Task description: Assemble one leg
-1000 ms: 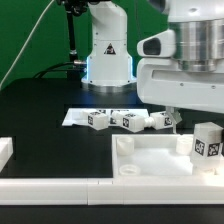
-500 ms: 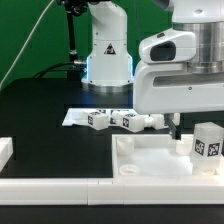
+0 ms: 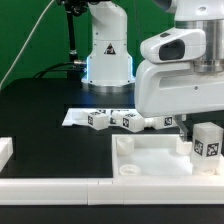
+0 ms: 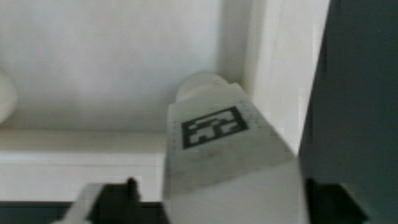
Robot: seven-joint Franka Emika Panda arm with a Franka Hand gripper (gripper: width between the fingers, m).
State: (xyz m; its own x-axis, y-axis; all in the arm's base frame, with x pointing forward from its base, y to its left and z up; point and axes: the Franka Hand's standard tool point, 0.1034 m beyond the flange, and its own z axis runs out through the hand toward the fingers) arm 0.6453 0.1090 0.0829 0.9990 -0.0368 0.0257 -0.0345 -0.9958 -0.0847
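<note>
My gripper [image 3: 204, 127] hangs over the exterior view's right end of the large white panel [image 3: 150, 156]. It is closing on a leg [image 3: 208, 142], a short white peg with a black-and-white tag, which stands upright at the panel's corner. In the wrist view the leg [image 4: 217, 140] fills the gap between my dark fingers [image 4: 114, 203], with the panel's rim [image 4: 107, 60] behind it. Three more legs lie in a row behind the panel: one [image 3: 97, 119], a second [image 3: 132, 122], and a third [image 3: 166, 122] partly hidden by my hand.
The marker board [image 3: 74, 116] lies under the loose legs on the black table. The robot base [image 3: 108, 55] stands at the back. A white block [image 3: 5, 152] sits at the exterior view's left edge, and a white rail [image 3: 60, 187] runs along the front.
My hand has turned above the standing leg, and it hides more of the third loose leg. The standing leg has stayed in place.
</note>
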